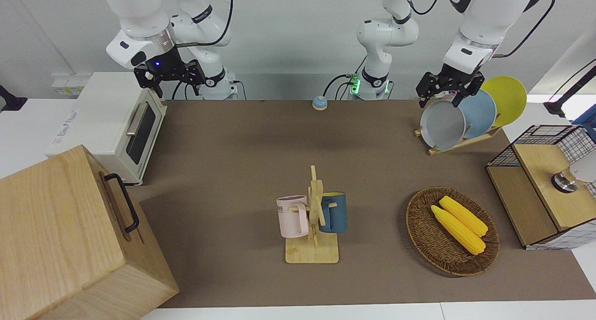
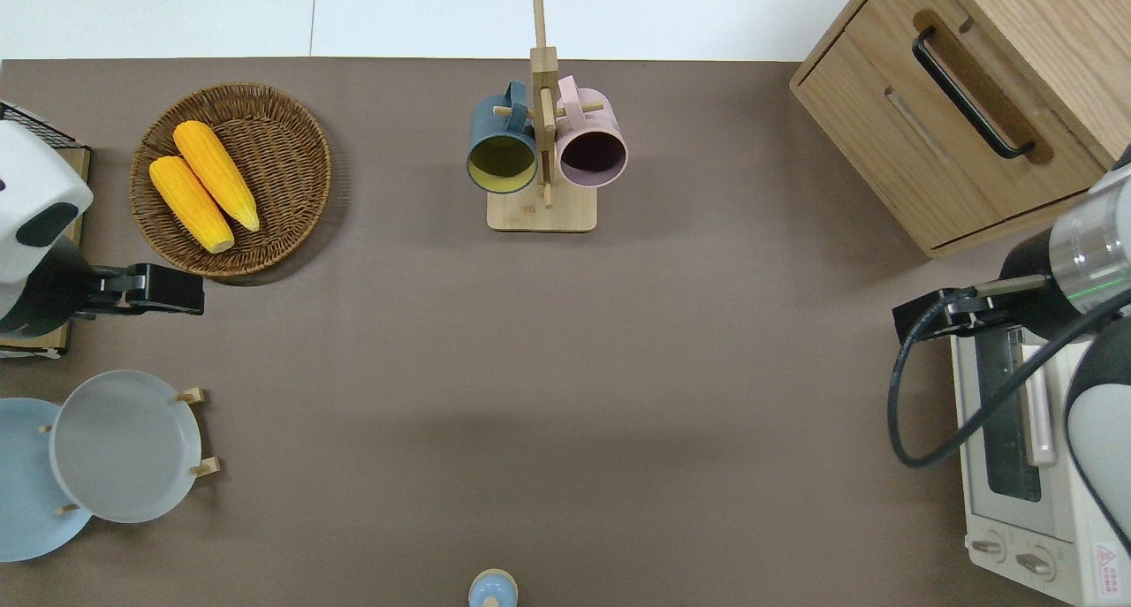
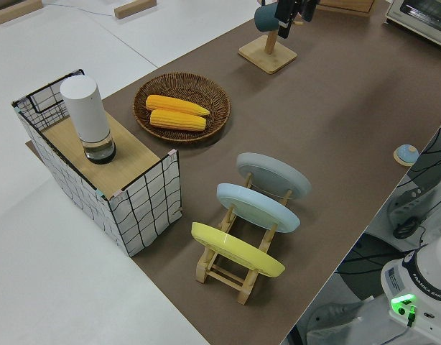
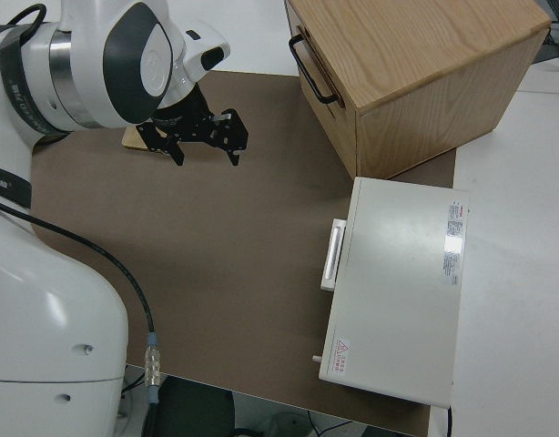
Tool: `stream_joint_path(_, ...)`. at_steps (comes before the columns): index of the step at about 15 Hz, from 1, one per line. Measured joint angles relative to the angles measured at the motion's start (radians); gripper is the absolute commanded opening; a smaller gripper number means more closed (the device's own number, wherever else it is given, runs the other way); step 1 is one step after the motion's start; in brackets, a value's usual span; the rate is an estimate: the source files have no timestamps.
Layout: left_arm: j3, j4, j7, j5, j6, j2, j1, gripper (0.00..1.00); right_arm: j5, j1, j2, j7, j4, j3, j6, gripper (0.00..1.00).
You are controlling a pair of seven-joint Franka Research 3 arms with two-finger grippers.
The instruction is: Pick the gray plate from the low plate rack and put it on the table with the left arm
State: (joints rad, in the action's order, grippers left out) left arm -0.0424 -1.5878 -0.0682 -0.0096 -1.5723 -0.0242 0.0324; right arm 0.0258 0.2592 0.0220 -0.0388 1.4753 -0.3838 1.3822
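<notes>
The gray plate (image 1: pixel 442 124) stands on edge in the slot of the low plate rack (image 1: pixel 465 140) farthest from the robots, at the left arm's end of the table (image 1: pixel 233 147). It also shows in the overhead view (image 2: pixel 124 443) and the left side view (image 3: pixel 273 175). My left gripper (image 1: pixel 441 98) is open and empty in the air. In the overhead view the left gripper (image 2: pixel 190 291) is over bare table between the rack (image 2: pixel 205 467) and the wicker basket. My right gripper (image 4: pixel 207 150) is open and parked.
A light blue plate (image 1: pixel 479 112) and a yellow plate (image 1: pixel 507 98) stand in the same rack. A wicker basket with corn (image 2: pixel 231 178), a mug tree (image 2: pixel 541 156), a wire crate (image 1: pixel 545 185), a toaster oven (image 1: pixel 121 129) and a wooden cabinet (image 1: pixel 70 236) are on the table.
</notes>
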Motion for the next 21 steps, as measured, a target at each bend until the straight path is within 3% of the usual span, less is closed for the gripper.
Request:
stream_joint_path(16, -0.016, -0.006, -0.057, 0.003, 0.029, 0.001, 0.003, 1.0, 0.0, 0.0, 0.0, 0.0, 0.0, 0.0, 0.0, 0.983)
stream_joint_path(21, -0.006, -0.054, -0.026, 0.112, 0.04, -0.002, 0.002, 1.0, 0.0, 0.0, 0.0, 0.0, 0.0, 0.0, 0.0, 0.983)
